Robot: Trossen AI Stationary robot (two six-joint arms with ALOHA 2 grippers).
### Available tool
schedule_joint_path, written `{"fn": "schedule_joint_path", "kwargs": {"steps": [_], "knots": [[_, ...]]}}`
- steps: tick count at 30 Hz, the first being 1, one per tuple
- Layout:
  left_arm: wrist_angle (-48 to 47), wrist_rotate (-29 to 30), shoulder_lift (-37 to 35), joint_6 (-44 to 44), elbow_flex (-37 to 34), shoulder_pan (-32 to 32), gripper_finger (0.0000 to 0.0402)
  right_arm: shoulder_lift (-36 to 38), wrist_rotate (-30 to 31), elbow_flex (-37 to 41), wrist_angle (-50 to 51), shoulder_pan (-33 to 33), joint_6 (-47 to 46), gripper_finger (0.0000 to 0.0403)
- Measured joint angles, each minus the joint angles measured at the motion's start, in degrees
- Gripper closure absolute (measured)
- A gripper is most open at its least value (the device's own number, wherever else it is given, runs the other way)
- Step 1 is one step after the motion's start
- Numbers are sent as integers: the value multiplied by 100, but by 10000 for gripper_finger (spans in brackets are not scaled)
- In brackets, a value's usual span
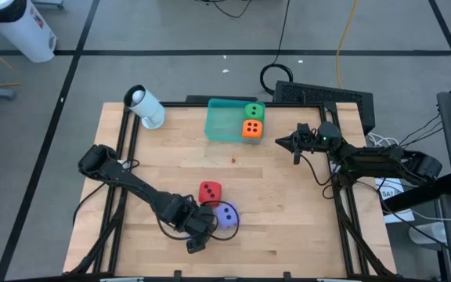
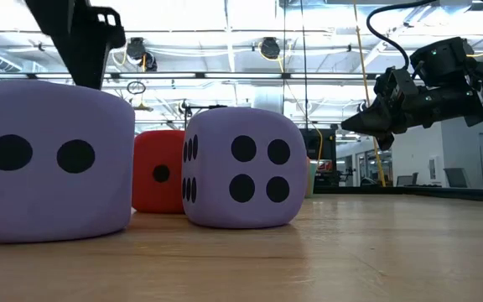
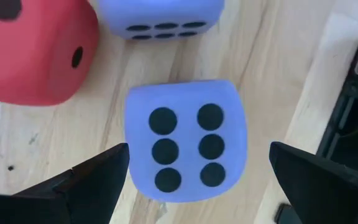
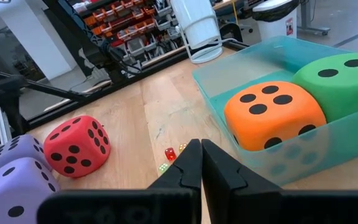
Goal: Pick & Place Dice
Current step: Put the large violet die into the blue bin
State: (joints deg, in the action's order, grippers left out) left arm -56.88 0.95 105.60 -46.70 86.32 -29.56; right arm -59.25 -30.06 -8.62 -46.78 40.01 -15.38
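Note:
My left gripper (image 3: pixel 197 155) is open near the table's near edge, pointing down. Its fingers stand on either side of a purple-blue die (image 3: pixel 185 146) that shows six pips on top, and the arm hides this die in the high view. The other purple-blue die (image 1: pixel 225 215) and the red die (image 1: pixel 210 192) sit on the wood close beside it. The orange die (image 1: pixel 251 129) and the green die (image 1: pixel 254 113) lie in the teal tray (image 1: pixel 219 121). My right gripper (image 1: pixel 282 142) is shut and hovers just right of the tray.
A white cylinder (image 1: pixel 145 107) lies at the table's far left corner. A few tiny coloured dice (image 1: pixel 233 160) lie on the wood in front of the tray. A dark device (image 1: pixel 327 95) sits beyond the far right edge. Black frame rails (image 1: pixel 349 211) run along the table's sides.

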Motion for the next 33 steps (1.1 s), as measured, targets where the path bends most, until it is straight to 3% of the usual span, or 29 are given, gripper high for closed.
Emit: {"fn": "schedule_joint_path", "kwargs": {"steps": [6, 11, 22, 25, 30, 33], "knots": [[-276, 11, 224, 4, 22, -3, 5, 1, 2, 0, 2, 0, 0, 403], [-240, -337, 388, -5, 27, 26, 5, 1, 0, 2, 41, 0, 0, 403], [-217, -234, 438, 474, 11, 138, 5, 1, 0, 4, 40, -2, -2, 403], [159, -302, 431, 721, -231, 208, 5, 0, 0, 4, 42, -7, -29, 403], [1336, -1073, 393, 698, -980, 363, 5, 1, -2, 4, 57, -6, -26, 403], [1815, -1243, 365, 608, -1279, 426, 5, 0, 0, 4, 96, -4, -1, 403]]}}
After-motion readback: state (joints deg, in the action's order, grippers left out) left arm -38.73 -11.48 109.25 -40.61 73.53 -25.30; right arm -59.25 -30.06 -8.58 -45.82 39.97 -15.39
